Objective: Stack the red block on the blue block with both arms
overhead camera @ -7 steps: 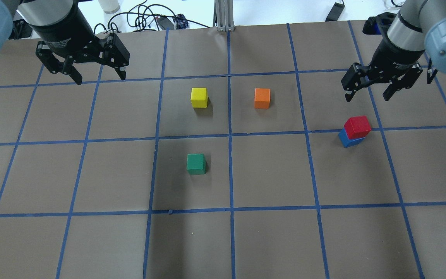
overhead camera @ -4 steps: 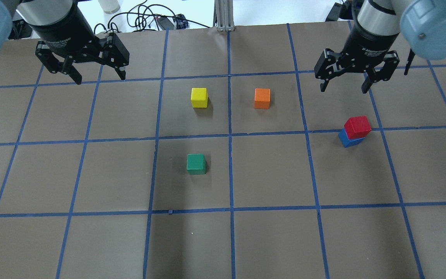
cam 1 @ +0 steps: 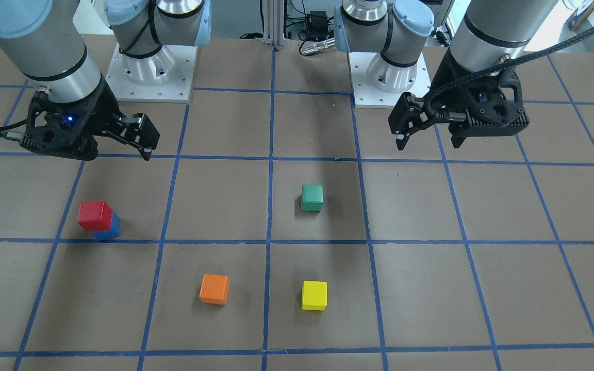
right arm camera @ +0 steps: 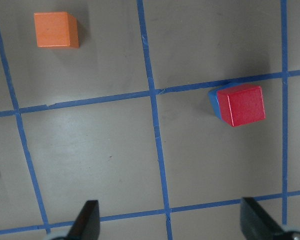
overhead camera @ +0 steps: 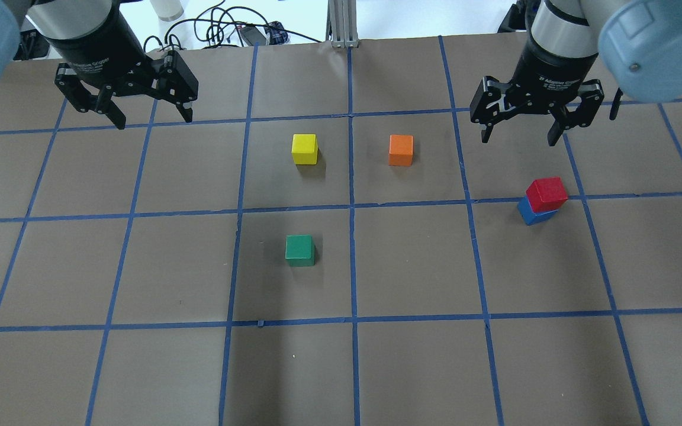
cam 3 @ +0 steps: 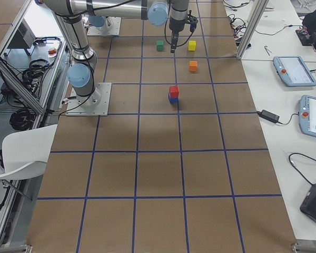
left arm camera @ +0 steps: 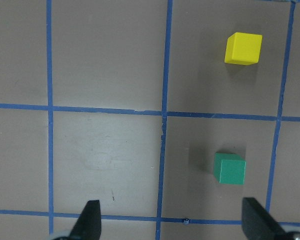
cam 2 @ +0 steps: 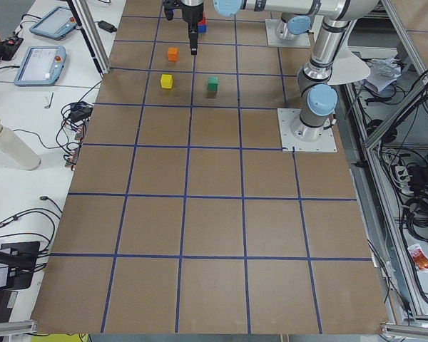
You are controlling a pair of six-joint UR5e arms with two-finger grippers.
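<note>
Atop blue block [overhead camera: 529, 214] beside tape line [overhead camera: 613, 196], red block [overhead camera: 547, 193], left gripper [overhead camera: 154, 120], right gripper [overhead camera: 517, 141] hovering clear, jaws released

I see a desk [overhead camera: 412, 367] covered in dull brown paper, with smooth blue tape lines [overhead camera: 353, 266]. The red block [overhead camera: 547, 193] and blue block [overhead camera: 529, 215] look matt and smooth. The left end effector [overhead camera: 154, 121] and right end effector [overhead camera: 517, 141] look like black plastic.

Brown table [overhead camera: 412, 266], gridded in blue tape [overhead camera: 353, 266]. On it: yellow cube [overhead camera: 305, 148] and orange cube [overhead camera: 401, 150] toward the operators' edge, green cube [overhead camera: 300, 250] mid-table, blue block [overhead camera: 531, 213] toward the right edge.
</note>
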